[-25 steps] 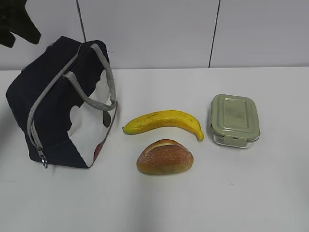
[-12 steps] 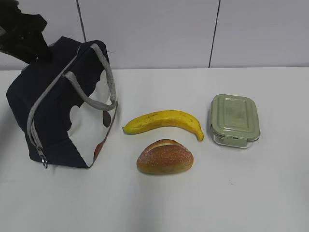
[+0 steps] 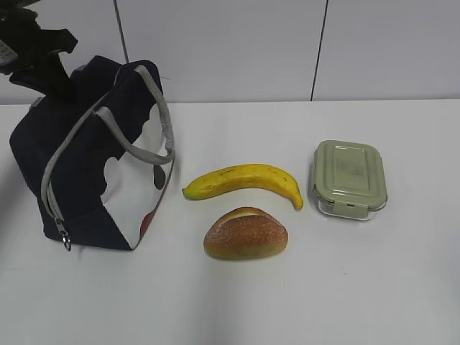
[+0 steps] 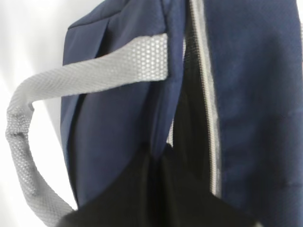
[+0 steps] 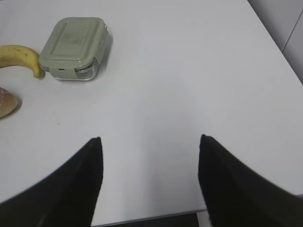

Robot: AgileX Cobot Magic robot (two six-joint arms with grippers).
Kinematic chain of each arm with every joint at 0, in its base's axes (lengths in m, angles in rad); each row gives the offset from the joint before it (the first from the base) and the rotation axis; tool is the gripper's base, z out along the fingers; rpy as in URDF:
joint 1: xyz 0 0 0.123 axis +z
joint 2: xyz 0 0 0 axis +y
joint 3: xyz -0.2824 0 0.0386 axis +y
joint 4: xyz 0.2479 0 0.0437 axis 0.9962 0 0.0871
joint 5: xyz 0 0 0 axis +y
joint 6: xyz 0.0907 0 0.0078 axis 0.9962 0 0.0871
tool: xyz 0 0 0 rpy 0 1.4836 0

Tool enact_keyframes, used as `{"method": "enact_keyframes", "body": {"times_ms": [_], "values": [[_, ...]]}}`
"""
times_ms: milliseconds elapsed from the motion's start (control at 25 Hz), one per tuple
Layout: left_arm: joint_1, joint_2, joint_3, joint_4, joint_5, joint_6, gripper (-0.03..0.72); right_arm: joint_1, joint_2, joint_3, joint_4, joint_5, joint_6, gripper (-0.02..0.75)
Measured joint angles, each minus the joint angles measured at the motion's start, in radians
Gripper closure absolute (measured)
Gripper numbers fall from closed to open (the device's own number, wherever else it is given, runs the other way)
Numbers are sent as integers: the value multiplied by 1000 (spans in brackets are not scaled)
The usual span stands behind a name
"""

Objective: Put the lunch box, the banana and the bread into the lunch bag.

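The navy lunch bag (image 3: 79,165) stands at the left of the table, its zipper open along the top. My left gripper (image 3: 56,80) is at the bag's top back edge. In the left wrist view its jaws (image 4: 158,163) are together on the navy fabric rim of the bag (image 4: 265,94), beside the grey zipper trim. The banana (image 3: 244,180), the bread (image 3: 246,233) and the green-lidded lunch box (image 3: 348,178) lie on the table to the right of the bag. My right gripper (image 5: 149,142) is open and empty over bare table, with the lunch box (image 5: 73,47) far ahead on its left.
A grey strap handle (image 3: 162,115) hangs over the bag's right side and shows close up in the left wrist view (image 4: 94,71). The zipper pull (image 3: 63,236) hangs at the bag's front corner. A white panelled wall stands behind the table. The table's near edge (image 5: 156,215) lies under my right gripper.
My left gripper has come down and to the right from the top left corner onto the bag's top back edge. The banana, bread and lunch box have not moved.
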Motion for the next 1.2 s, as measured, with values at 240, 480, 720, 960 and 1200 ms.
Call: {"method": "enact_keyframes", "body": {"times_ms": [240,480,720,960,1200], "values": [[0,0,-1,-63,18,0,691,0,0,0,0,0,0,268],[0,0,-1,-101,21,0,691,0,0,0,0,0,0,268],[0,0,-1,-112,25,0,691,0,0,0,0,0,0,268],[0,0,-1,-114,27,0,691,0,0,0,15,0,0,268],[0,0,-1,-114,28,0,691,0,28,-18,24,-2,0,268]]}}
